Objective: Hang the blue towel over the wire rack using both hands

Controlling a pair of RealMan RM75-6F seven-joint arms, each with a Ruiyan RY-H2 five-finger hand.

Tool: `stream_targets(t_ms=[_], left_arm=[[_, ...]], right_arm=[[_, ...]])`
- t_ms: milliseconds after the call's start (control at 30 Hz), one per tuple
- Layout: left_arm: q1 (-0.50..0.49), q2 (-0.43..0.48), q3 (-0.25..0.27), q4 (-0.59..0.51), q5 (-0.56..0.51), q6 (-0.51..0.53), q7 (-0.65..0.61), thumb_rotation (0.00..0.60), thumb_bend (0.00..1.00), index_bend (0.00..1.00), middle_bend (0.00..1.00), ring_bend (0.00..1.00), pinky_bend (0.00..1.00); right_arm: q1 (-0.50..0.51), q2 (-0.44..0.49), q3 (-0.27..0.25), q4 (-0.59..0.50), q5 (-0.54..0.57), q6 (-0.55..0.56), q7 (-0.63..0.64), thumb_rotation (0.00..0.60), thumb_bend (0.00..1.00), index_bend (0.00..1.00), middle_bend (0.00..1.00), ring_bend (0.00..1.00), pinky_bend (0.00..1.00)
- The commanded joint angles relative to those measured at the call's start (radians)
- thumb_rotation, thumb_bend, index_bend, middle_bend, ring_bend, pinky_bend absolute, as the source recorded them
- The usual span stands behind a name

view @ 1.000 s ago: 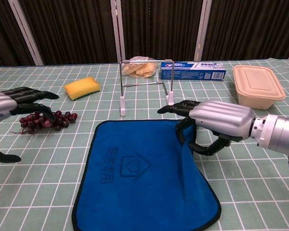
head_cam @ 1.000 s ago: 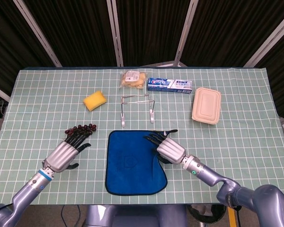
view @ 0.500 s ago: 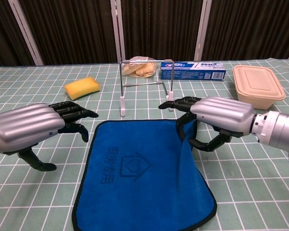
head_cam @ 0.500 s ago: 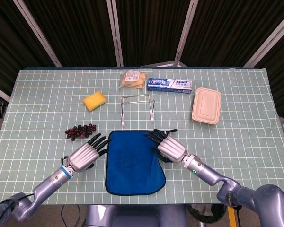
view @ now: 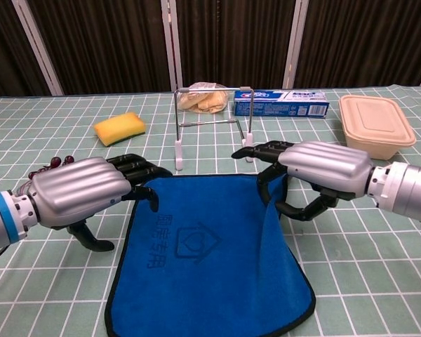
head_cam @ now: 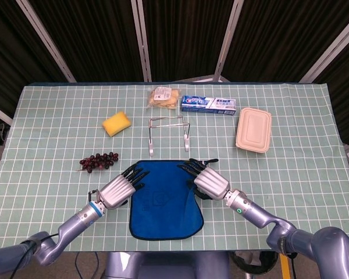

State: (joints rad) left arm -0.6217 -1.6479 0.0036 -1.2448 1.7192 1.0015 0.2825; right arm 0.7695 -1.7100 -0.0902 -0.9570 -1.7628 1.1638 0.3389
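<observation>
Getting a matching grasp on the far left corner is what this step seems to call for. The blue towel [head_cam: 163, 199] lies flat on the table [head_cam: 291, 122], just in front of the wire rack [head_cam: 168, 135] and not yet on it. The right hand [view: 316, 172] grasps the towel's far right corner, fingers curled round the edge, which is lifted and folded slightly inward along that side. The left hand [view: 84, 193] is released, holding nothing; its fingers [view: 137, 170] are spread and reach over the far left corner, with the thumb hanging below (whether any fingertip actually presses the cloth I cannot tell).

I judge the left hand should close on its corner at about the same depth as the right one, so the far edge rises level and taut between the two. A lopsided grip would likely let the cloth sag or twist as it goes over the top bar. The rack looks light, on small white feet, so dragging the towel against it could tip or shove it; lifting clear above the bar and lowering would be safer.

Around the rack: a beige lidded container [head_cam: 254, 129] well to the right, a toothpaste box [head_cam: 209, 104] and a bagged snack [head_cam: 162, 97] just behind the rack, a yellow sponge [head_cam: 116, 123] to the left, and a bunch of dark grapes [head_cam: 98, 161] near the left hand. Only the items behind the rack seem close enough for the draped far edge to brush.
</observation>
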Motion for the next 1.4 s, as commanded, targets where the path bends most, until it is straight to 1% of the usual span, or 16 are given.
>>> stream_targets(t_ms=[33, 367, 600, 833, 900, 1067, 1167, 1333, 1400], left_arm=[[-0.008, -0.016, -0.002, 0.008, -0.009, -0.004, 0.012, 0.6, 0.2, 0.3, 0.0, 0.0, 0.0], [-0.035, -0.056, 0.0, 0.028, -0.026, -0.021, 0.029, 0.6, 0.2, 0.31, 0.0, 0.0, 0.0], [-0.049, -0.073, 0.0, 0.024, -0.035, -0.022, 0.043, 0.6, 0.21, 0.32, 0.0, 0.0, 0.0], [-0.056, -0.073, 0.006, 0.011, -0.05, -0.029, 0.059, 0.6, 0.33, 0.34, 0.0, 0.0, 0.0], [-0.057, -0.074, 0.006, 0.01, -0.055, -0.03, 0.062, 0.6, 0.34, 0.34, 0.0, 0.0, 0.0], [-0.058, -0.078, 0.005, 0.011, -0.071, -0.032, 0.064, 0.6, 0.39, 0.43, 0.0, 0.0, 0.0], [-0.057, -0.086, 0.003, 0.013, -0.084, -0.033, 0.055, 0.6, 0.41, 0.5, 0.0, 0.0, 0.0], [-0.054, -0.096, 0.001, 0.014, -0.096, -0.021, 0.038, 0.6, 0.42, 0.61, 0.0, 0.0, 0.0], [-0.051, -0.096, -0.001, 0.01, -0.101, -0.012, 0.036, 0.6, 0.42, 0.63, 0.0, 0.0, 0.0]], right_arm=[[0.0, 0.0, 0.0, 0.002, 0.0, 0.001, 0.001, 0.6, 0.54, 0.62, 0.0, 0.0, 0.0], [-0.001, -0.007, -0.001, 0.01, -0.002, 0.007, 0.011, 0.6, 0.54, 0.63, 0.0, 0.0, 0.0], [0.001, -0.007, -0.001, 0.004, -0.005, 0.009, 0.008, 0.6, 0.54, 0.63, 0.0, 0.0, 0.0], [0.001, -0.002, 0.0, -0.006, -0.003, 0.008, -0.004, 0.6, 0.54, 0.64, 0.0, 0.0, 0.0], [0.0, 0.0, -0.001, -0.01, -0.004, 0.008, -0.008, 0.6, 0.54, 0.64, 0.0, 0.0, 0.0], [0.001, 0.004, 0.0, -0.02, -0.004, 0.008, -0.017, 0.6, 0.55, 0.64, 0.0, 0.0, 0.0], [0.0, 0.006, 0.0, -0.026, -0.006, 0.011, -0.019, 0.6, 0.56, 0.64, 0.0, 0.0, 0.0], [-0.005, 0.011, -0.002, -0.035, -0.009, 0.024, -0.022, 0.6, 0.56, 0.64, 0.0, 0.0, 0.0], [-0.007, 0.018, 0.0, -0.044, -0.009, 0.031, -0.026, 0.6, 0.56, 0.65, 0.0, 0.0, 0.0]])
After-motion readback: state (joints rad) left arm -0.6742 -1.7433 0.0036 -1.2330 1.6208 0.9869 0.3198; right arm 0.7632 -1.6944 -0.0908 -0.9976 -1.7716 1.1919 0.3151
